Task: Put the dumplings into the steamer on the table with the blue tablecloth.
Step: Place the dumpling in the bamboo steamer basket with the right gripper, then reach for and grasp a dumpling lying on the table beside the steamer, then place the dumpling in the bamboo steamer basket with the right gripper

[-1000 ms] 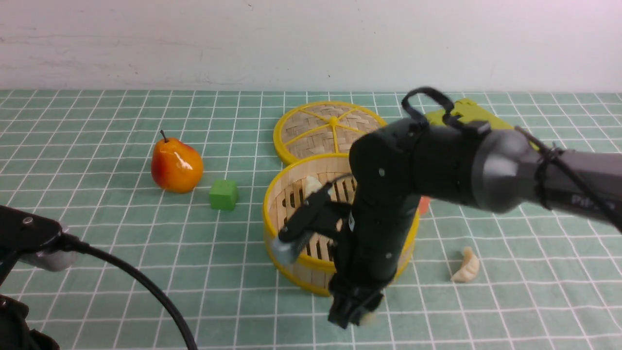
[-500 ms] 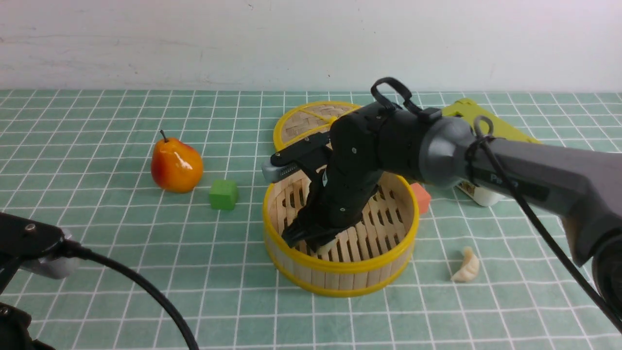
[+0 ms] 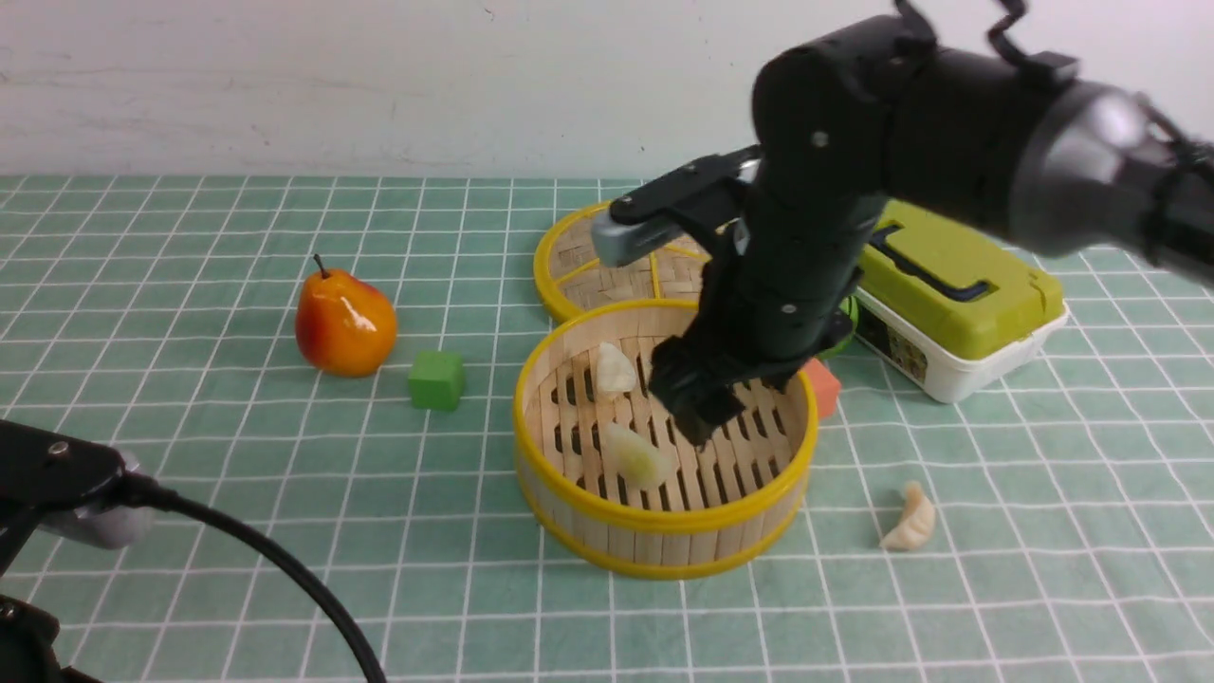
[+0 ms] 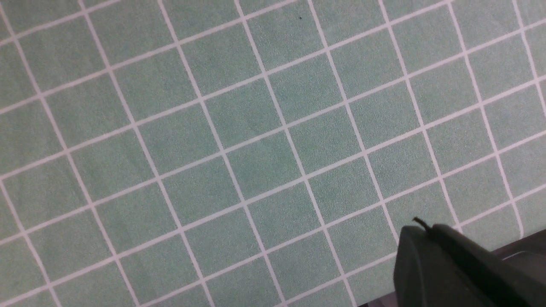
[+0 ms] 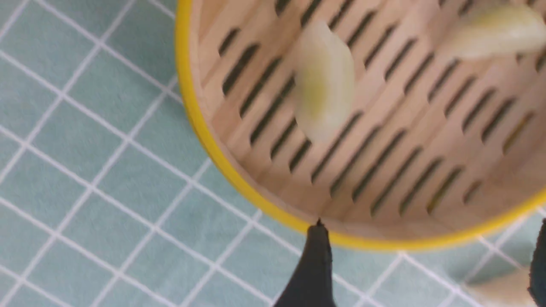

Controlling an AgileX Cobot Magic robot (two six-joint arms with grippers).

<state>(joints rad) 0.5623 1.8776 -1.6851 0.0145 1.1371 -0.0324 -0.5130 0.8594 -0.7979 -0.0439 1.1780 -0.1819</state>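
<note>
The bamboo steamer (image 3: 607, 512) stands mid-table on the blue-green checked tablecloth (image 3: 237, 427). Three pale dumplings lie on its slatted floor, one at the back left (image 3: 615, 368), one nearer the front (image 3: 637, 456) and one behind my right gripper. A fourth dumpling (image 3: 910, 518) lies on the cloth to the steamer's right. My right gripper (image 3: 707, 410) hangs open and empty above the steamer's right half. The right wrist view shows the steamer rim (image 5: 239, 179), two of the dumplings (image 5: 324, 94) (image 5: 495, 30) inside and my open right gripper (image 5: 428, 260). My left gripper (image 4: 426, 238) is shut and empty over bare cloth at the near left (image 3: 85, 493).
A pear (image 3: 344, 324) and a green cube (image 3: 437, 379) sit left of the steamer. The flat woven lid (image 3: 607, 256) lies behind it. An orange cube (image 3: 823, 387) and a white box with a green lid (image 3: 948, 294) are at its right.
My right gripper carried a dumpling from in front of the steamer over its rim, let it go inside, and rose to the right. The left arm has not moved.
</note>
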